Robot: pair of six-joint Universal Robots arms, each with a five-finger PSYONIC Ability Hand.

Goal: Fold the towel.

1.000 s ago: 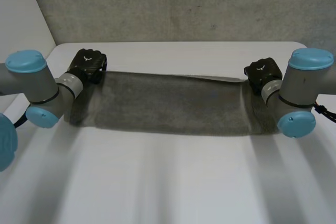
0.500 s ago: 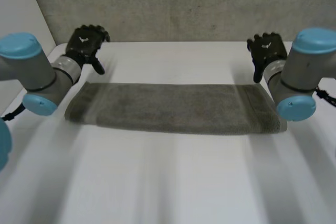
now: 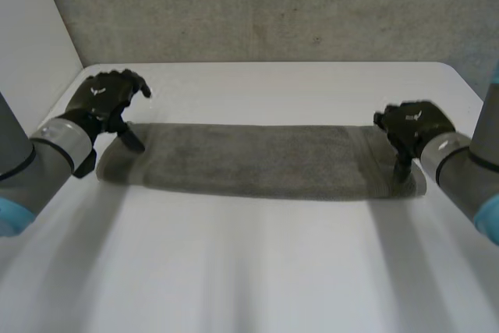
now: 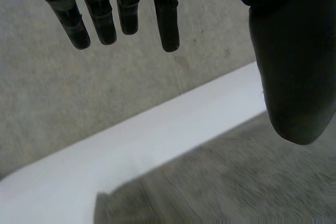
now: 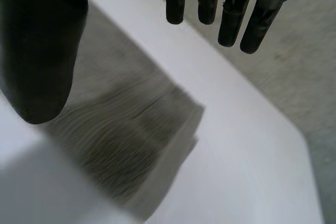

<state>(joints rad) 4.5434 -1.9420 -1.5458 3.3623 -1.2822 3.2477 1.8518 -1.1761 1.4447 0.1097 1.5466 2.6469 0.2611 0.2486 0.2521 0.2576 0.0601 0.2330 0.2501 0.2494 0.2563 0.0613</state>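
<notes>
1. Looking down on a grey towel (image 3: 249,160), laid as a long flat band across the white worktop (image 3: 257,271), parallel to the far edge and closer to it than to the near edge.
2. Over at the band's left end: left hand (image 3: 105,99), fingers (image 4: 121,9) straight, thumb apart, gripping nothing. Hard to say whether touching the cloth or just above it.
3. Same story at the band's right end: right hand (image 3: 413,126), fingers (image 5: 231,14) straight, empty, poised over the short edge.
4. From the right wrist: stacked layers showing at that end, so probably folded lengthwise already.
5. Judging the cloth: soft, limp, light, with a rough pile rather than a slippery face. Nothing fragile about it. Bound to sag and drag if lifted from a single point.
6. Best hold, by the look of it: pinch every layer at an end's corners, thumb beneath, fingers on top, then carry that short end across to the other.
7. Worth watching: catching only the top layer and peeling the band open.
</notes>
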